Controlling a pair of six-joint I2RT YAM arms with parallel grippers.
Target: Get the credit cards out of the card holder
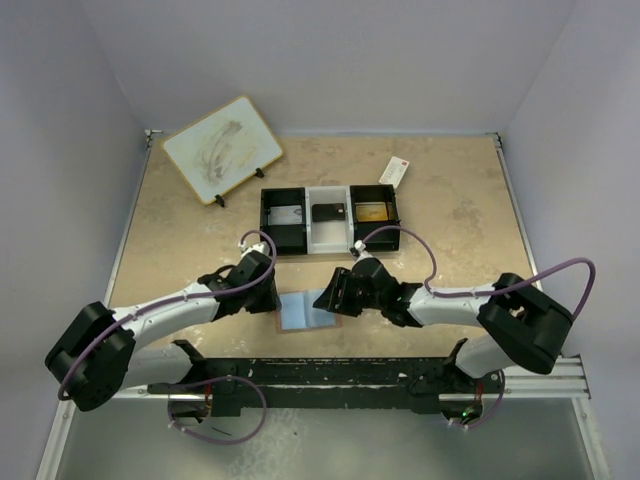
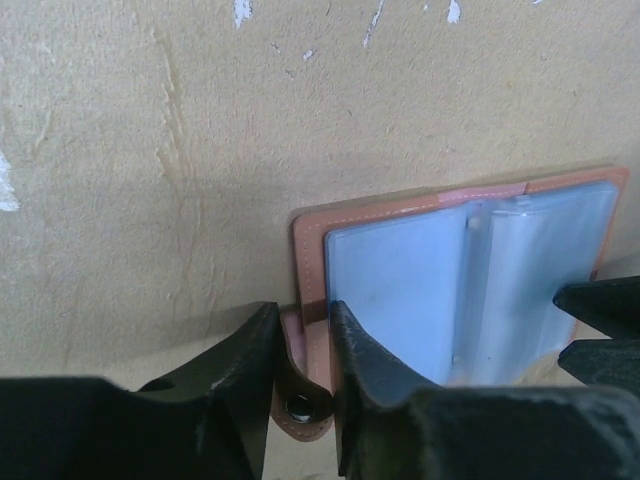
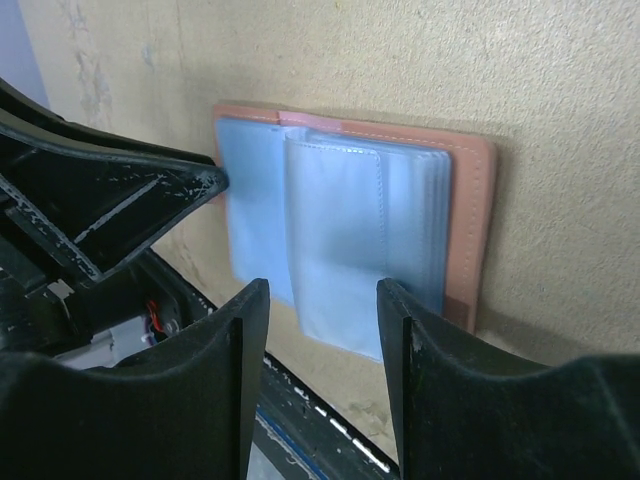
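A whiteboard (image 1: 222, 148) leaned on its stand at the table's (image 1: 450, 240) far left. A tray (image 1: 266, 215) sat far-centre, with a white packet (image 1: 394, 172) beyond its right end.

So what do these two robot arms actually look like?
The left arm and right arm are slim white tubes linked by chunky black joints, and each carries a looping purple cable. The left end effector and right end effector each have two thick, black, wedge-shaped fingers, scuffed pale in places.
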